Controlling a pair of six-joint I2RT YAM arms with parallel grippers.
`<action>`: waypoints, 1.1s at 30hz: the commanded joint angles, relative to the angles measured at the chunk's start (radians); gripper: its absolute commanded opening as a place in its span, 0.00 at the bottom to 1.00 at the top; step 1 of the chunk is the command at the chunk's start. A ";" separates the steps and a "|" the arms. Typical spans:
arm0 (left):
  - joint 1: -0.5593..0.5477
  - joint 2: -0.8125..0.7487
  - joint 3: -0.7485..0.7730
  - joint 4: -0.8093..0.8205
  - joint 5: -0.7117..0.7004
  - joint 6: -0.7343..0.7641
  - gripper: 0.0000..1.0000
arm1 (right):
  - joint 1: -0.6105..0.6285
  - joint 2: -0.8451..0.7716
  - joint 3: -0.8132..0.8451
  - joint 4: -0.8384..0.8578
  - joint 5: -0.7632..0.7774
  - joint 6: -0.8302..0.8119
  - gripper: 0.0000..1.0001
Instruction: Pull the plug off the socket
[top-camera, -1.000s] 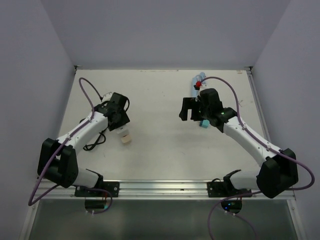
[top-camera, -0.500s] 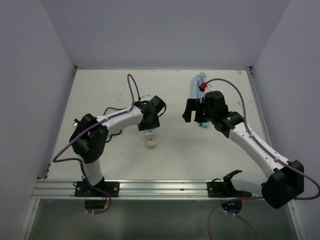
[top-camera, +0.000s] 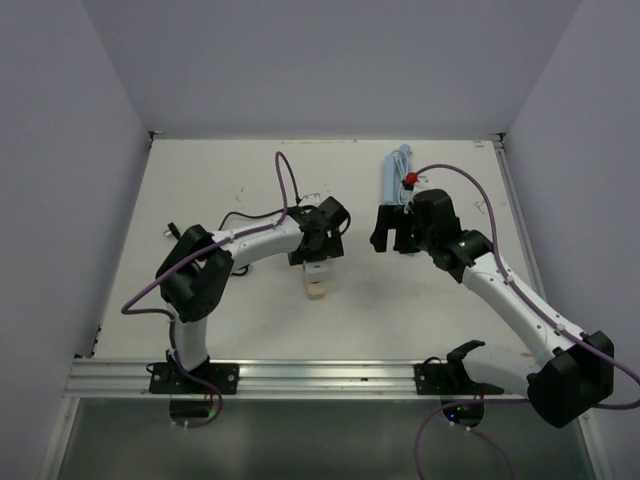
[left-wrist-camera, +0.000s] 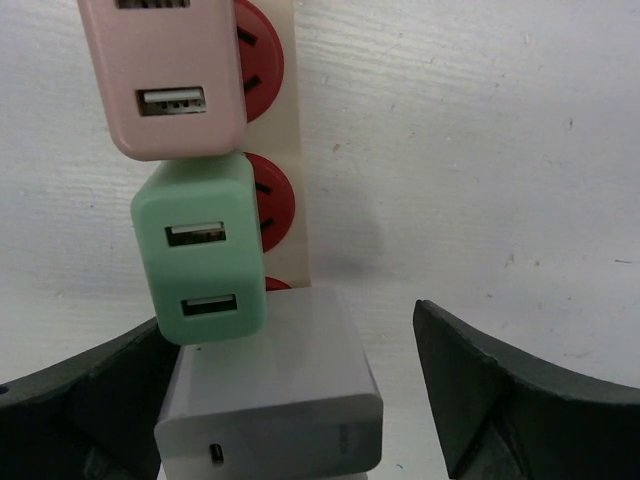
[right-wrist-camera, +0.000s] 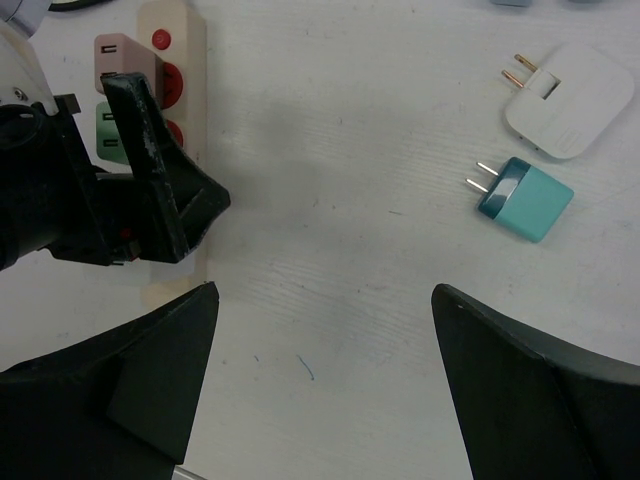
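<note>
From where I stand, the left gripper (left-wrist-camera: 290, 395) hangs over the power strip (right-wrist-camera: 193, 95), which lies low and centre in the overhead view. Its jaws are spread, with nothing clamped between them. In its wrist view 3 plugs sit in a row on the strip's red sockets: a pink plug (left-wrist-camera: 165, 80) at the top, a green plug (left-wrist-camera: 200, 255) in the middle and a white plug (left-wrist-camera: 275, 385) at the bottom, between the open fingers (left-wrist-camera: 90, 400). That white one looks like the plug to be pulled. The right gripper (right-wrist-camera: 322, 310) hovers well to the right of the strip, also open and holding nothing. A teal plug (right-wrist-camera: 528, 200) and a white adapter (right-wrist-camera: 570, 98) lie loose at the upper right of its view. The worry is crowding: the green plug touches the white one and overlaps the left-hand finger, so closing could pinch both. Nothing holds the strip down either, so I expect a pull might lift the whole strip instead of freeing the plug. The glossy casing could also slip.
</note>
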 joint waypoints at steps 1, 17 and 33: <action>-0.009 -0.064 0.030 0.062 0.013 -0.012 0.94 | -0.004 -0.029 0.014 -0.025 0.002 -0.001 0.91; 0.094 -0.351 -0.037 0.159 0.136 0.084 1.00 | 0.059 -0.017 0.086 -0.074 -0.030 0.057 0.91; 0.320 -0.779 -0.596 0.326 0.271 0.213 1.00 | 0.402 0.245 0.227 -0.092 0.151 0.198 0.90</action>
